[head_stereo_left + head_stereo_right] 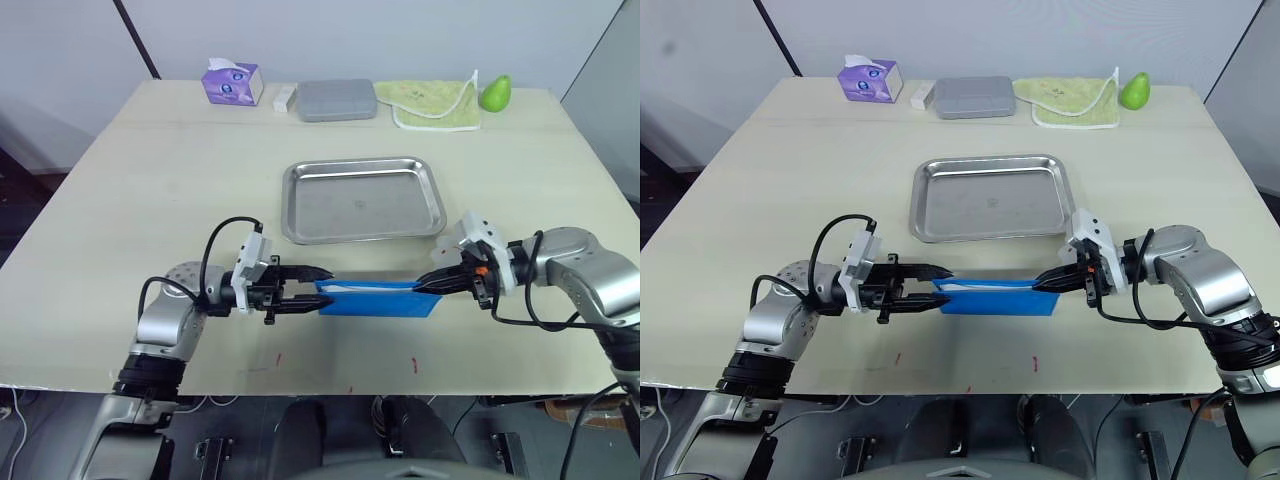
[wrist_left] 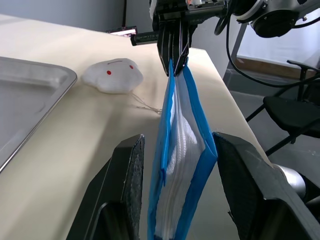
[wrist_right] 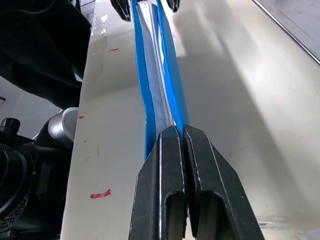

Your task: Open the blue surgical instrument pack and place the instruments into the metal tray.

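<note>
My head pair looks forward and down over the table (image 1: 150,190), sharing one scene. Each wrist camera peers close along its jaws, both facing the blue pack (image 2: 182,150) between them.

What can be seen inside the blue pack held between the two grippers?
The pack gapes at the end between the left gripper's open fingers, showing folded white lining between blue walls. No instruments are visible; the lining covers anything deeper. The right gripper pinches only the far wall at the other end.
</note>
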